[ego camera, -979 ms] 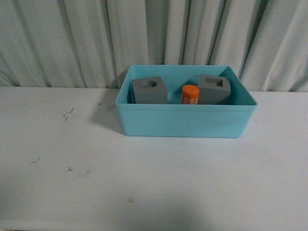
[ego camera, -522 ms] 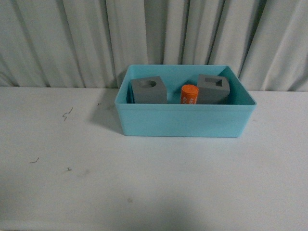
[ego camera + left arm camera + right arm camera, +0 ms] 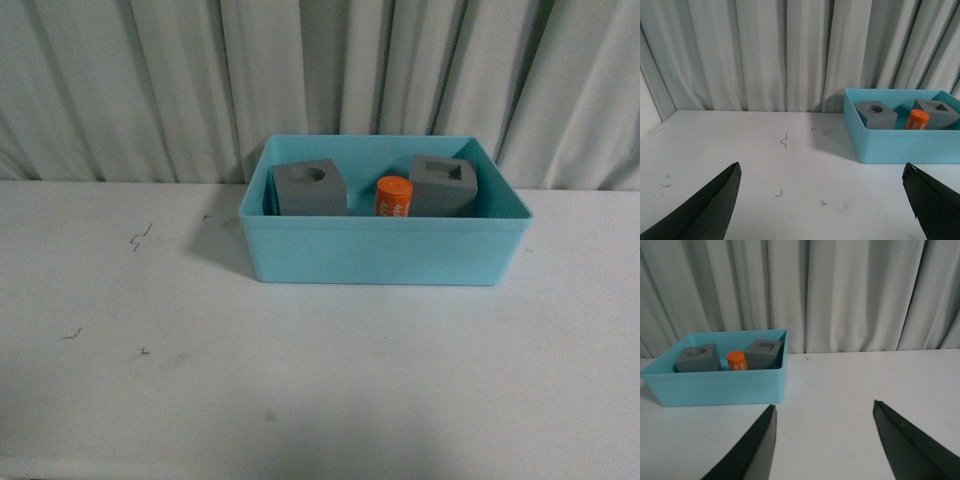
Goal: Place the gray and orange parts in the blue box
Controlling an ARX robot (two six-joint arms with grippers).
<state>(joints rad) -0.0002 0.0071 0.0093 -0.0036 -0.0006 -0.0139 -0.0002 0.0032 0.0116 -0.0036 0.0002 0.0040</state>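
The turquoise blue box (image 3: 385, 255) stands at the back middle of the white table. Inside it are a gray cube with a round hole (image 3: 311, 188), the orange cylinder (image 3: 394, 197) and a gray cube with a rectangular hole (image 3: 445, 186). Neither arm shows in the front view. My left gripper (image 3: 821, 172) is open and empty, well to the left of the box (image 3: 905, 145). My right gripper (image 3: 824, 407) is open and empty, to the right of the box (image 3: 720, 387). The parts also show in both wrist views: the cylinder (image 3: 917, 120) (image 3: 737, 361).
A gray pleated curtain (image 3: 320, 80) hangs right behind the table. Small dark marks (image 3: 140, 236) dot the white tabletop on the left.
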